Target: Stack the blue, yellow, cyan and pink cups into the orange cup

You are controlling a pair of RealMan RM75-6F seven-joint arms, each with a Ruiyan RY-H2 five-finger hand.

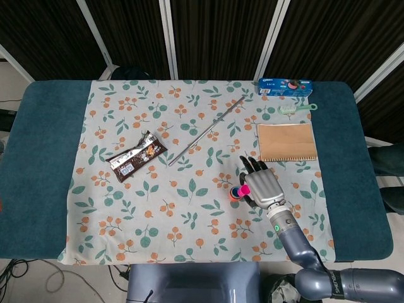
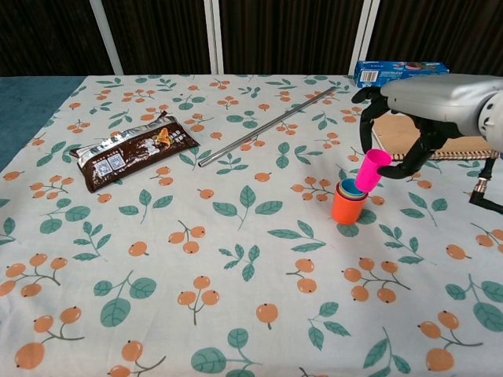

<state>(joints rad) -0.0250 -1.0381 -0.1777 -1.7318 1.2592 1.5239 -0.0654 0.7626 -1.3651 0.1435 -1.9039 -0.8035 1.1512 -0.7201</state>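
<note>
The right hand (image 2: 409,118) had the pink cup (image 2: 371,170) pinched near its rim, tilted, its base dipping at the cyan cup (image 2: 353,187) already nested in the orange cup (image 2: 346,207) on the counter (image 2: 236,259). Light, stiff plastic by the look of it (likely slick), so a rim-side pinch seemed the sensible hold. No left hand showed in either view.

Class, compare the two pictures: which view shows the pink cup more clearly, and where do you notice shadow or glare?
Chest view: pink cup sharp, tilted over orange cup, soft shadows beneath. Head view: cup small, right hand partly hides it; metal rod glints.
</note>
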